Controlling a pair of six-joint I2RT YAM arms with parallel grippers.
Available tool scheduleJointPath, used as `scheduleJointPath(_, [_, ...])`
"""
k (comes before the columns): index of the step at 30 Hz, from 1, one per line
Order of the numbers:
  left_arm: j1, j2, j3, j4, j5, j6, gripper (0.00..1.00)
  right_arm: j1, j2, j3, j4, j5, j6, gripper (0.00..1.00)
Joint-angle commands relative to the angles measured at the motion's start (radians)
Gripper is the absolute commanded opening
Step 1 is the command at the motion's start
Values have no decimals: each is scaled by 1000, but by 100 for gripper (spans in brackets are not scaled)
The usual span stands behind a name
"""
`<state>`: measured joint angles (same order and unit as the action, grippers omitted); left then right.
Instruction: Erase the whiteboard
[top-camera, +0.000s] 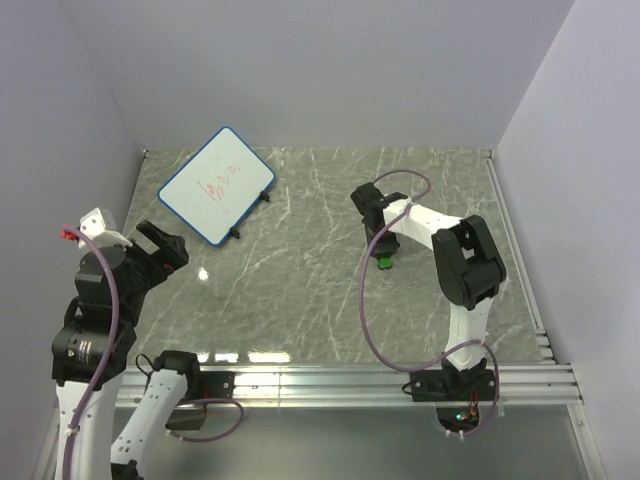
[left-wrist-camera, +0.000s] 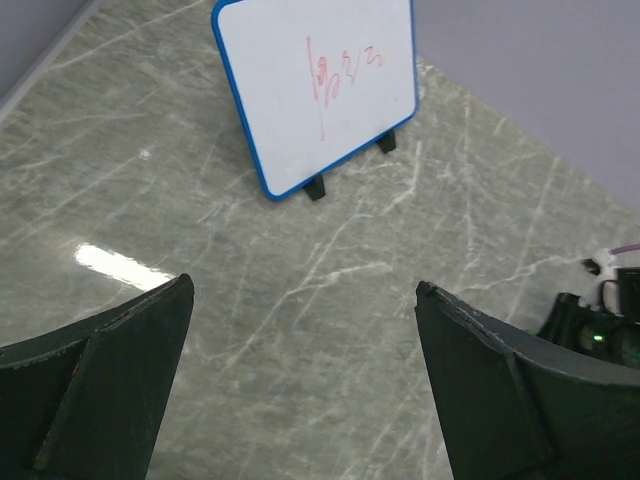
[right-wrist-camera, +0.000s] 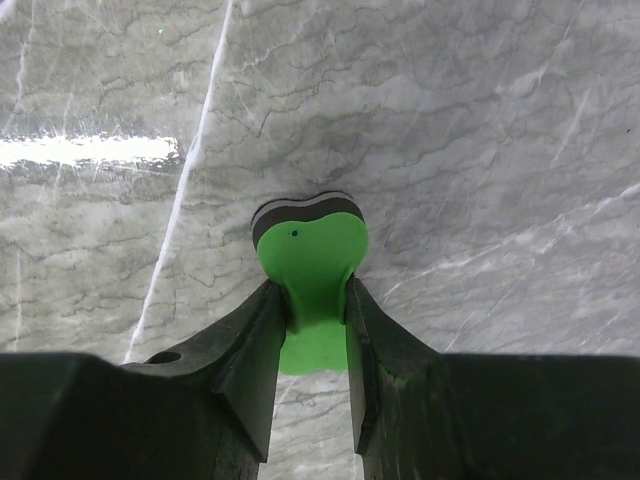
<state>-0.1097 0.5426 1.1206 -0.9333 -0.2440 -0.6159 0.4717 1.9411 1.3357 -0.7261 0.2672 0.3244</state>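
The whiteboard (top-camera: 216, 185), white with a blue frame and black feet, lies at the back left of the table and bears red scribbles; it also shows in the left wrist view (left-wrist-camera: 315, 85). My right gripper (right-wrist-camera: 318, 300) is shut on the narrow waist of the green bow-shaped eraser (right-wrist-camera: 310, 265), low over the table at centre right; the eraser peeks out green in the top view (top-camera: 385, 262). My left gripper (left-wrist-camera: 303, 290) is open and empty, raised at the left, well short of the board.
The marble-patterned table (top-camera: 320, 290) has walls at the back and both sides. An aluminium rail (top-camera: 350, 380) runs along the near edge by the arm bases. A purple cable (top-camera: 368, 300) loops off the right arm.
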Motion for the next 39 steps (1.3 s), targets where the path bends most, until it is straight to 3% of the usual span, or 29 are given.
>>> scheduleJointPath(1, [-11,39,22,40,-41,73,100,4,-33,17,-39,-17,21,4])
scheduleJointPath(2, [-22,51,27,45,-88,118,99,4,-37,23,-55,-22,27,0])
scheduleJointPath(6, [-64,163,126,14,-245,163,99,7,-82,69,-91,-71,36,0])
scheduleJointPath(8, [-67,200,169,13,-242,177,99,16,-109,89,-114,-101,47,0])
scheduleJointPath(12, [-70,395,335,-53,-89,150,97,30,-136,166,-156,-154,59,0])
scheduleJointPath(14, [-70,477,381,-96,-60,113,90,35,-139,216,-183,-177,59,0])
scheduleJointPath(16, [-62,497,380,-87,-49,93,91,38,-140,250,-200,-192,50,0])
scheduleJointPath(20, [30,471,264,106,33,99,100,38,-149,315,-237,-230,35,0])
scheduleJointPath(22, [88,474,204,201,189,58,99,39,-165,315,-240,-252,28,0])
scheduleJointPath(25, [165,467,49,437,308,-17,100,39,-226,287,-239,-287,25,0])
scheduleJointPath(28, [225,468,-92,626,333,-21,99,38,-289,229,-234,-316,30,0])
scheduleJointPath(35, [378,514,-294,976,560,-8,95,42,-425,120,-202,-448,113,0])
scheduleJointPath(39, [452,552,-357,1091,626,-4,94,64,-459,95,-161,-497,177,0])
